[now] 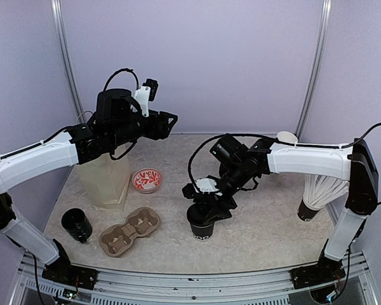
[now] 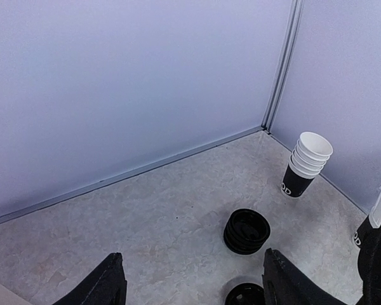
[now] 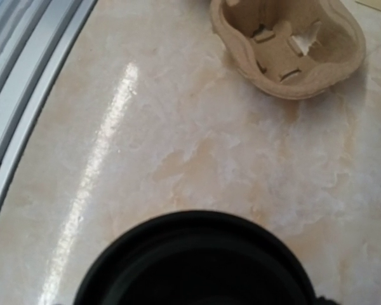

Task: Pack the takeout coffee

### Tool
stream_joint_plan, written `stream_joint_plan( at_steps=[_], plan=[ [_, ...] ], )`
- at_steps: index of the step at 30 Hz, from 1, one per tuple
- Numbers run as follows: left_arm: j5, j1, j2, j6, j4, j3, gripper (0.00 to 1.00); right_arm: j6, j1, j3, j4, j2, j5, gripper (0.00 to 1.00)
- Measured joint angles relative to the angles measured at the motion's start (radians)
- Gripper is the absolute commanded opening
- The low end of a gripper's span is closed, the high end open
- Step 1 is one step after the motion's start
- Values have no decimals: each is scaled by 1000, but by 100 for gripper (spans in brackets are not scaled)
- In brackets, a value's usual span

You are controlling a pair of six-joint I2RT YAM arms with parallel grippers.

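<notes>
The takeout coffee cup [image 1: 202, 230], black with white print, stands upright on the table at the front centre. My right gripper [image 1: 207, 207] sits right on top of it, closed around the black lid [image 3: 197, 264] at the cup's mouth. In the right wrist view the lid fills the bottom and my fingers are hidden. My left gripper [image 1: 170, 121] is raised high at the back left, open and empty. Its fingers [image 2: 108, 286] stand wide apart in the left wrist view.
A brown cardboard cup carrier [image 1: 130, 230] lies left of the cup and also shows in the right wrist view [image 3: 289, 47]. A pale bag [image 1: 105, 181], a red-and-white bowl [image 1: 147, 180] and another black cup [image 1: 76, 224] are on the left. Nested cups [image 2: 308, 162], stacked lids [image 2: 246, 230] and a cup of white sticks [image 1: 317, 194] are on the right.
</notes>
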Motion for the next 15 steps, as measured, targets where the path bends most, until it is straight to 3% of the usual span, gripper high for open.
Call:
stream_joint_plan(
  at_steps=[3, 15],
  plan=[
    [3, 0, -1, -2, 0, -2, 72, 3, 1, 0, 0, 0, 4, 89],
    [15, 6, -2, -16, 0, -7, 72, 18, 4, 24, -29, 0, 40, 89]
  ],
)
